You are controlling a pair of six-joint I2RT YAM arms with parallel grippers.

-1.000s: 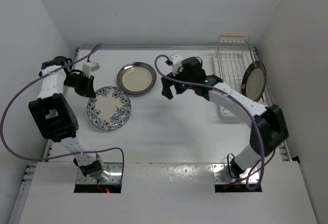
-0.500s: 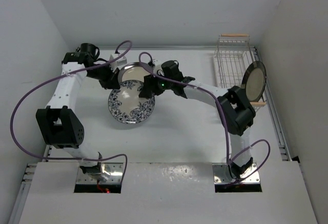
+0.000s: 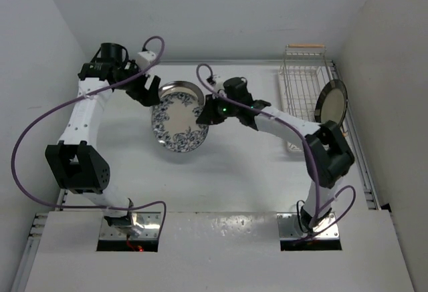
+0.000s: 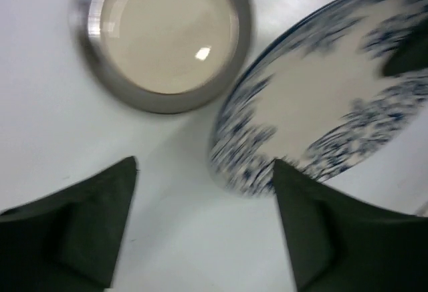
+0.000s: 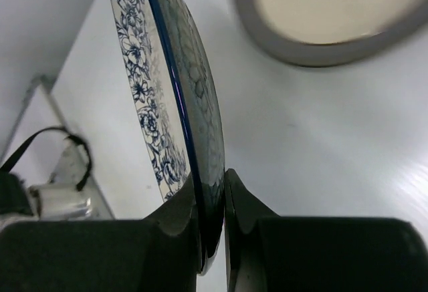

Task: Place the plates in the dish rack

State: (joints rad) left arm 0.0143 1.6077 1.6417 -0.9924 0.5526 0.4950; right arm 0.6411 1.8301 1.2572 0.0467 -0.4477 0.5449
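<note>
The blue-and-white floral plate (image 3: pixel 178 123) is tilted above the table, and my right gripper (image 3: pixel 204 112) is shut on its right rim. In the right wrist view the floral plate (image 5: pixel 175 98) shows edge-on, its rim pinched in the right gripper (image 5: pixel 212 188). My left gripper (image 3: pixel 150 93) stands open just left of it, holding nothing. The left wrist view shows the floral plate (image 4: pixel 334 118) past the right fingertip of the left gripper (image 4: pixel 204 165). A dark-rimmed plate (image 3: pixel 168 90) lies flat behind it. Another plate (image 3: pixel 331 103) stands upright in the dish rack (image 3: pixel 301 85).
The dish rack sits at the back right near the right wall, a wooden handle (image 3: pixel 304 46) at its far end. The dark-rimmed plate (image 4: pixel 164 38) lies right beyond the left fingers. White walls close in the table on the left, back and right.
The right gripper has closed on the floral plate's rim and the left gripper has opened and let it go. The plate has shifted a little to the right and back.
</note>
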